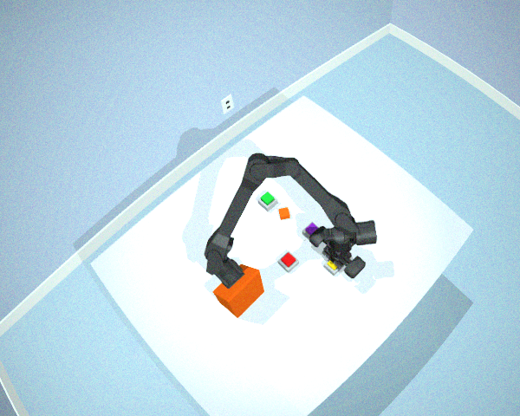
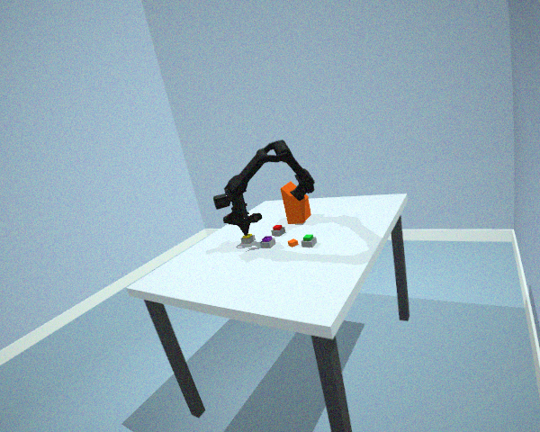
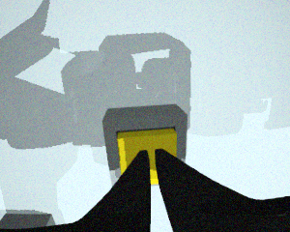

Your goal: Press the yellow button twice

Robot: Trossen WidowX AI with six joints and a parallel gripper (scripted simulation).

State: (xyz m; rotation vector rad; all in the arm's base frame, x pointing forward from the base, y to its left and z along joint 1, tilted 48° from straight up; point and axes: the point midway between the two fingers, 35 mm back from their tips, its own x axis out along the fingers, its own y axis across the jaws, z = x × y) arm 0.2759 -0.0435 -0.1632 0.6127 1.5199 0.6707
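The yellow button (image 1: 331,264) (image 2: 247,236) (image 3: 160,138) sits in its grey housing on the table. My gripper (image 2: 247,233) (image 3: 151,157) is shut and empty, with only a thin gap between the fingertips. It points down over the yellow cap. In the wrist view both tips lie over the middle of the cap, and in the exterior view they are at the cap's top. I cannot tell whether they touch it or whether the cap is pressed down. In the top view the gripper partly hides the button.
A purple button (image 1: 311,228) (image 2: 266,238) is close beside the yellow one, under the gripper's side. A red button (image 1: 288,259) (image 2: 277,228), a green button (image 1: 267,198) (image 2: 308,238) and a small orange block (image 1: 283,213) (image 2: 292,242) are farther off. A large orange box (image 1: 244,290) (image 2: 296,211) stands by the arm's base.
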